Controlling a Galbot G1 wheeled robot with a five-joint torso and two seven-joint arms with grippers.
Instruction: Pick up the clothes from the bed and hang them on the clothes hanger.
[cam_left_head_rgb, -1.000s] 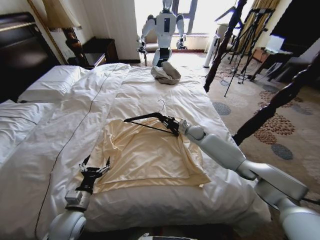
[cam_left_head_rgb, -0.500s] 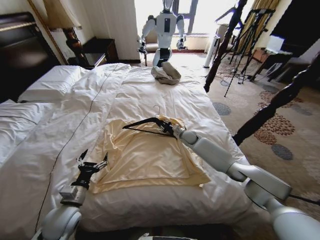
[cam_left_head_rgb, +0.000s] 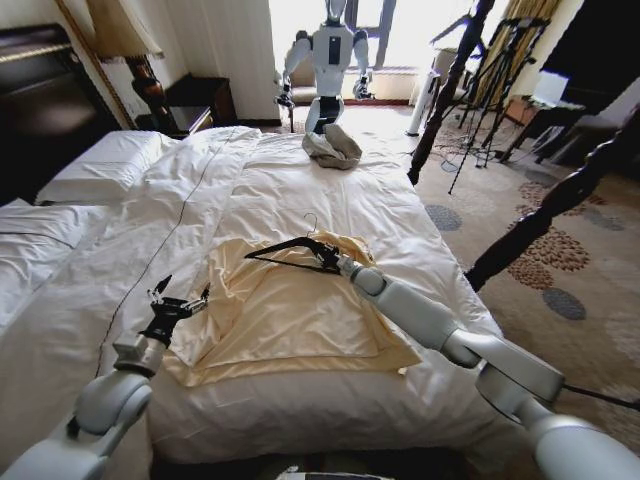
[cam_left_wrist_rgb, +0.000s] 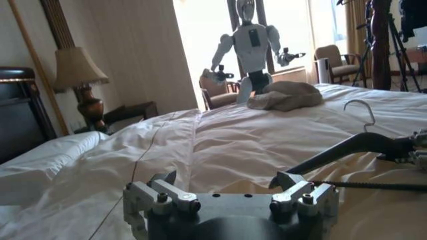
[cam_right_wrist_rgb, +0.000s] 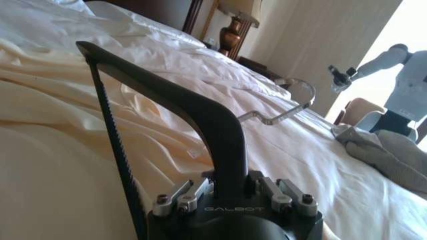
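Observation:
The clothes (cam_left_head_rgb: 290, 315), a pale cream top, lie spread flat on the bed (cam_left_head_rgb: 300, 180) near its front edge. My right gripper (cam_left_head_rgb: 328, 258) is shut on the black clothes hanger (cam_left_head_rgb: 285, 248) and holds it just over the top's far edge, hook pointing away. In the right wrist view the fingers (cam_right_wrist_rgb: 193, 192) clamp the hanger (cam_right_wrist_rgb: 173, 95) above the cream fabric (cam_right_wrist_rgb: 53, 150). My left gripper (cam_left_head_rgb: 178, 303) is open at the top's left edge, over the duvet. In the left wrist view its spread fingers (cam_left_wrist_rgb: 167, 192) hold nothing, and the hanger (cam_left_wrist_rgb: 347, 147) shows beyond them.
A small grey-beige cloth heap (cam_left_head_rgb: 332, 146) lies at the bed's far end, with another white robot (cam_left_head_rgb: 328, 55) standing behind it. Dark twisted bedposts (cam_left_head_rgb: 545, 215) rise on the right. Pillows (cam_left_head_rgb: 100, 165) and a lamp (cam_left_head_rgb: 125, 35) sit to the left. Tripods (cam_left_head_rgb: 500, 70) stand on the carpet.
My left gripper has moved farther onto the bed, along the top's left edge. My right gripper has carried the hanger a little to the left and lower over the top.

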